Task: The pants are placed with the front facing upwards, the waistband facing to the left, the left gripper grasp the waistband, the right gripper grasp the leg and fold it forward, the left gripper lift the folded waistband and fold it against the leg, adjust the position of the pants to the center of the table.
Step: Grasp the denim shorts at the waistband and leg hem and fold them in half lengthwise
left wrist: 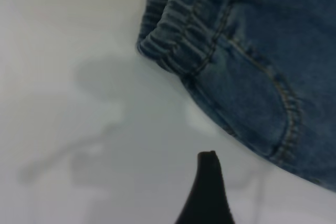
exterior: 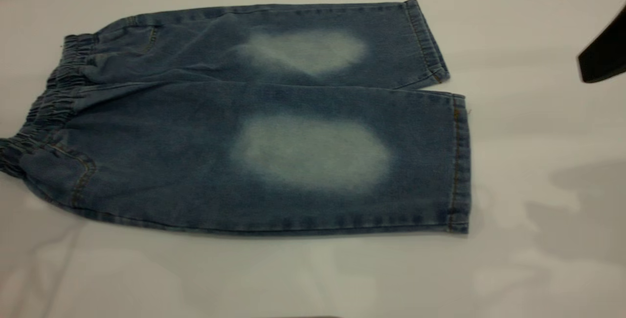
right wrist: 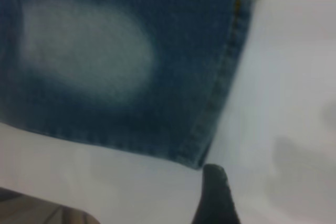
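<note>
Broad, smooth white desk (exterior: 538,269) fills every view. Small wide-legged blue denim pants (exterior: 274,127) lie flat on it, front up, two whitish faded ovals showing, orange stitching along the seams. Crinkled, darker gathered elastic waistband (exterior: 46,107) at the exterior view's left; both legs run rightward. Nearer wide denim leg (exterior: 342,161) ends in a stitched hem cuff, far leg just behind it, edges touching.

Left gripper (left wrist: 208,192): only one narrow black pointed tip visible in the left wrist view, over bare desk near the waistband's corner (left wrist: 178,40), apart from the cloth. Fingers grasp nothing; whether spread or closed, cannot tell.

Right gripper (right wrist: 216,195): one dark fingertip in the right wrist view, just beside the nearer leg's hem corner (right wrist: 197,156), not touching it. Fingers grasp nothing; spread or closed, cannot tell. In the exterior view a black wedge (exterior: 604,58) sits at the right edge, well apart from the pants.
</note>
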